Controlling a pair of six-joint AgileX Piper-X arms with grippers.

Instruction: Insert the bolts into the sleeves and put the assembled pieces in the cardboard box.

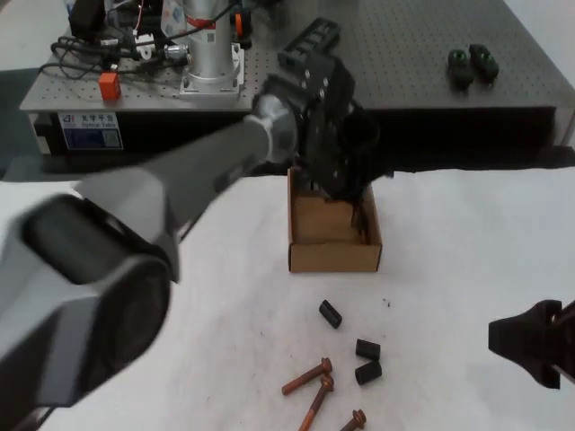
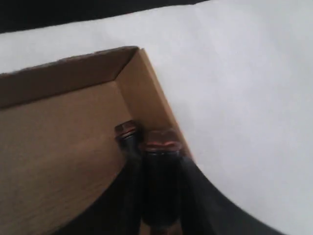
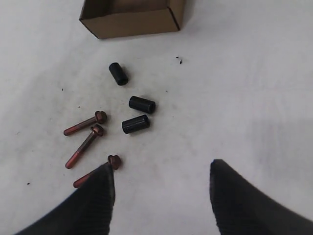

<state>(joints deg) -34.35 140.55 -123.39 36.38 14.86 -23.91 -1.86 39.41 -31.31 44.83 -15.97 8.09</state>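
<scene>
Left gripper point(image 1: 358, 208), closed on an assembled piece point(image 2: 159, 181), hung inside the centre-frame box point(image 1: 332, 256), likely for release. Right gripper point(image 1: 530, 346), jaws spread, hovered lower right near spare bolts point(image 1: 308, 377).

We see a white sheet point(image 1: 467, 269) spread over the tabletop, with a few tiny dark specks point(image 3: 179, 60) on it. Behind the sheet stands a raised perforated plate point(image 1: 404, 36). On its left part a silver column point(image 1: 208, 45) rises from a base, with a tangle of cables point(image 1: 81, 49) beside it and an orange block point(image 1: 109, 85) near the front edge. Toward the right lie two small dark pieces with green spots point(image 1: 472, 65), side by side. A white and blue label point(image 1: 90, 130) sits on the plate's front face.
</scene>
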